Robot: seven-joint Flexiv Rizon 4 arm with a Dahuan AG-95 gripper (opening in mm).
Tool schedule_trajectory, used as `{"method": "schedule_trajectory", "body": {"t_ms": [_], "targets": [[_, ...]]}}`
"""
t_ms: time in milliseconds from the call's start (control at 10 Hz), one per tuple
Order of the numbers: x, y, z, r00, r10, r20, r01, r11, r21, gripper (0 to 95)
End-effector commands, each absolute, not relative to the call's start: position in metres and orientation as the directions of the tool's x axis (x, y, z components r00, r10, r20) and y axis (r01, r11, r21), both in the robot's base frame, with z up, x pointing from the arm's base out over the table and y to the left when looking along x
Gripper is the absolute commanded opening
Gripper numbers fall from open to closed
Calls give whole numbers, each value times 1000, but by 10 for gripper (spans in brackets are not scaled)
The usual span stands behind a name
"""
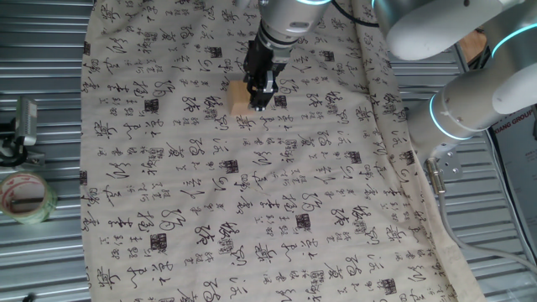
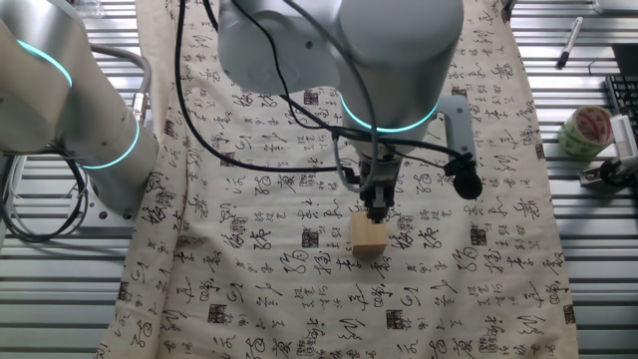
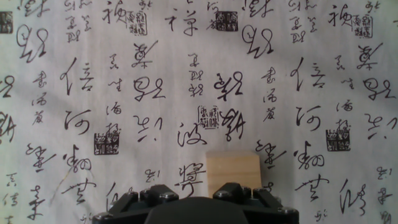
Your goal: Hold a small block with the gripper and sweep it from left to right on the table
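The cloth [image 1: 277, 184] is a beige woven fabric, matt, with fine horizontal ribs and soft wrinkles at its 3 o'clock edge in one fixed view; the black letters look printed and flat. Under it the table [image 1: 42, 67] is grey metal with long ridges and a dull shine. The small block [image 1: 240, 96] looks like pale raw wood, smooth and matt. The gripper [image 1: 262, 91] is black, partly matt, with a slight gloss on its rounded parts in the hand view. The arm [image 2: 399, 50] has a smooth, satin silver-grey shell. At 9 o'clock, the roll of tape [image 1: 25, 197] looks glossy and half clear.
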State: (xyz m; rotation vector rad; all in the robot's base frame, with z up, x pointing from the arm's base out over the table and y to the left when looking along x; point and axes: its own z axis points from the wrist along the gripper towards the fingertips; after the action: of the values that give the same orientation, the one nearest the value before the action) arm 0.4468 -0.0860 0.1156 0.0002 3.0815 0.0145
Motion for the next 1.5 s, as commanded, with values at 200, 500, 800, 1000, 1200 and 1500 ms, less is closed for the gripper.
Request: {"method": "schedule_trajectory", "body": {"t_ms": [200, 500, 800, 1000, 1200, 1500], "targets": [[447, -86, 117, -998, 2, -59, 1, 1000, 14, 570], [447, -86, 117, -998, -3, -57, -4, 1000, 16, 570], [447, -86, 117, -998, -4, -58, -5, 1000, 16, 570], [447, -86, 117, -998, -3, -59, -4, 1000, 16, 570], [447, -86, 117, -998, 5, -65, 4, 1000, 16, 570], [447, -86, 117, -998, 15, -63, 14, 1000, 17, 570]]}}
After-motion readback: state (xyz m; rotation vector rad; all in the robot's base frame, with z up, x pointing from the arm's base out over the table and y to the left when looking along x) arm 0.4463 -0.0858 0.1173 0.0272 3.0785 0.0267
